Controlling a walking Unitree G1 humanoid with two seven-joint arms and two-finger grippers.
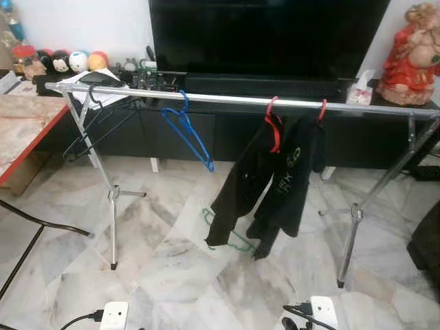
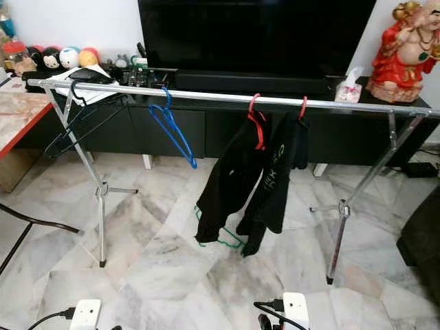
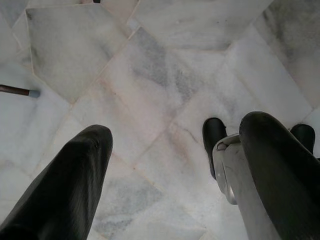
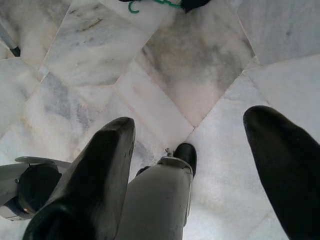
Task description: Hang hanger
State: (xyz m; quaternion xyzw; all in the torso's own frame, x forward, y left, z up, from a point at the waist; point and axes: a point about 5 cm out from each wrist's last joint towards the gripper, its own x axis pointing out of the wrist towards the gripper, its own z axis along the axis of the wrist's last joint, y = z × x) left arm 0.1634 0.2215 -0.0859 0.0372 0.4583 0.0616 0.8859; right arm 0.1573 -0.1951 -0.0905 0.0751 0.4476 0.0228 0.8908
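Note:
A green hanger (image 1: 232,238) lies on the marble floor, partly under two black garments (image 1: 265,182). These hang on red hangers (image 1: 273,125) from a long silver rail (image 1: 220,99). A blue hanger (image 1: 188,132) and a black hanger (image 1: 88,127) hang empty further left on the rail. Both arms hang low. My left gripper (image 3: 175,127) is open over bare floor. My right gripper (image 4: 192,120) is also open and holds nothing, with the green hanger (image 4: 150,4) lying well beyond its fingertips.
The rack's legs (image 1: 113,206) (image 1: 354,220) splay onto the floor. Behind it stand a black TV cabinet (image 1: 206,130), a TV (image 1: 268,34) and a red statue (image 1: 412,55). A red-edged table (image 1: 20,130) and dark chair legs (image 1: 34,223) are at the left, a dark seat (image 1: 426,240) at the right.

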